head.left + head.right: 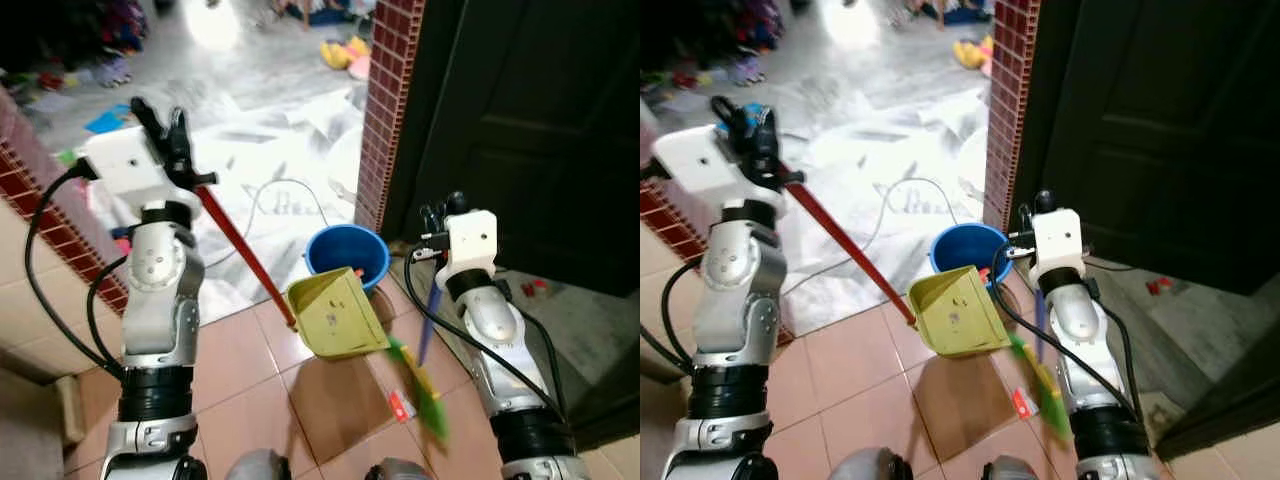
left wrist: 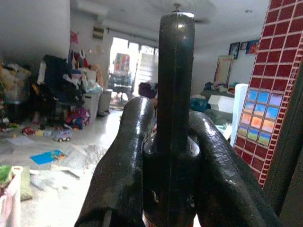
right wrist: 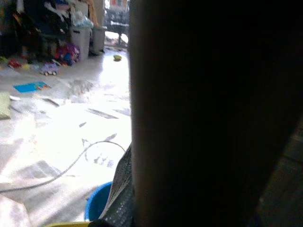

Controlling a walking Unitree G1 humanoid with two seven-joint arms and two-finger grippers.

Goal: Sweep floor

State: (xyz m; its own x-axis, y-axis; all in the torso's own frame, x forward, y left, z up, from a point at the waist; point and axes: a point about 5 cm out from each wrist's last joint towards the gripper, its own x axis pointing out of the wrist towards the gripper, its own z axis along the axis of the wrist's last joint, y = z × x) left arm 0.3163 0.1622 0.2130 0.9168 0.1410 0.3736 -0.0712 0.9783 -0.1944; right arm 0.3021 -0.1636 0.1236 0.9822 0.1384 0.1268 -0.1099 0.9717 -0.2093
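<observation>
Tiled floor [image 1: 260,390] fills the lower part of the left eye view, where a yellow dustpan [image 1: 335,315] hangs at centre on a red handle [image 1: 240,250] running to the upper left, clamped in the left gripper [image 1: 165,128]. Behind it sits a blue bucket [image 1: 347,252]. At right, the right gripper [image 1: 437,218] closes on a broom handle [image 1: 428,320], green bristles [image 1: 425,395] low.

Left wrist view: both black fingers [image 2: 120,184] squeeze the dark handle top [image 2: 175,118].

Right wrist view: a dark shape covers the right; whether those fingers grip cannot be told there.
</observation>
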